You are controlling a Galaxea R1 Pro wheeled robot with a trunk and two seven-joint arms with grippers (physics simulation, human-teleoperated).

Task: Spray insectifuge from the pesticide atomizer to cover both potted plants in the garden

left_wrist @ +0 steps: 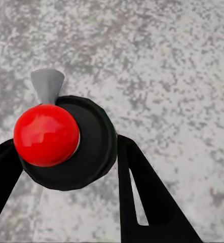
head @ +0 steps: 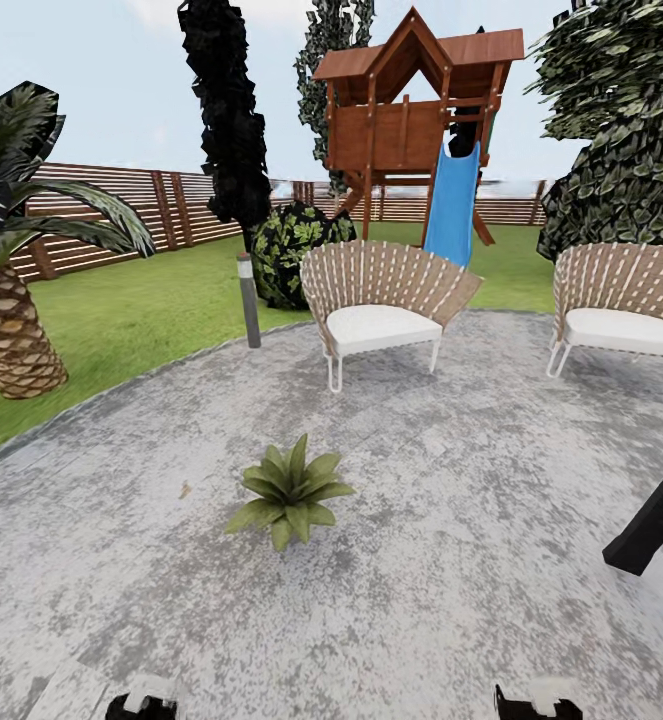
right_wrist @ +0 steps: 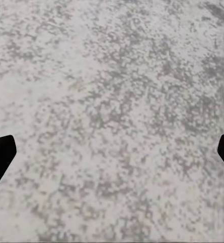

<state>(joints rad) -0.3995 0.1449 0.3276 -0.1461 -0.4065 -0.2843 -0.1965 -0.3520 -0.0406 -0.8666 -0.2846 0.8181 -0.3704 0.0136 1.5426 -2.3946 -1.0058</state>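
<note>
grey speckled patio (head: 451, 560) spreads below, one potted plant (head: 289, 492) low at its middle, while the left gripper (left_wrist: 66, 152) clamps the pesticide atomizer (left_wrist: 71, 144), likely light, rigid and slick, best held round its dark body, and the right gripper (right_wrist: 112, 152) gapes wide, holding nothing.

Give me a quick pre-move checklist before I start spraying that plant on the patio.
1. Atomizer in the left gripper: ok, it sits between the black fingers.
2. Nozzle direction: cannot tell; the grey tip points over bare patio in the left wrist view, no plant there.
3. Potted plant in sight: ok, it stands ahead on the patio in the head view.
4. Second potted plant located: not ok.
5. Right gripper free: ok, fingers wide apart with just paving between them.
6. Path to the plant: ok, chairs stand well behind it.
</note>
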